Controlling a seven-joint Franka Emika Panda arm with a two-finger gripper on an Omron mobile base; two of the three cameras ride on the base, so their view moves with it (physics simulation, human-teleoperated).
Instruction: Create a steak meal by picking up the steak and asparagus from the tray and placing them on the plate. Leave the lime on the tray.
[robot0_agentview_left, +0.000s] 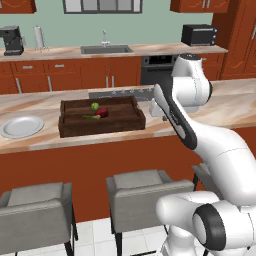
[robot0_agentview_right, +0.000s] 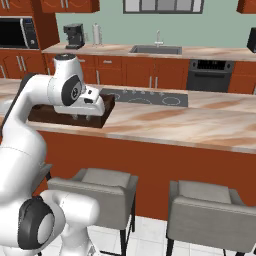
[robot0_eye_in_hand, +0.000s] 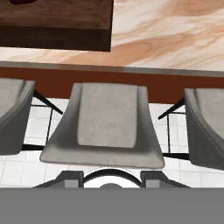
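The steak (robot0_agentview_left: 102, 111) lies mid-tray, touching the asparagus (robot0_agentview_left: 92, 117), whose long axis runs along the tray (robot0_agentview_left: 70, 125); the lime (robot0_agentview_left: 94, 106) sits just behind. The plate (robot0_agentview_left: 21, 126) rests left on the counter (robot0_agentview_left: 45, 100). The claw (robot0_agentview_right: 81, 118) hovers short of the tray's right end; its opening cannot be told. Room above the tray is open.

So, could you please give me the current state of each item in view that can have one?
steak: on the tray, not yet moved
asparagus: lying on the tray beside the steak
lime: on the tray
plate: empty, left of the tray
gripper: holding nothing
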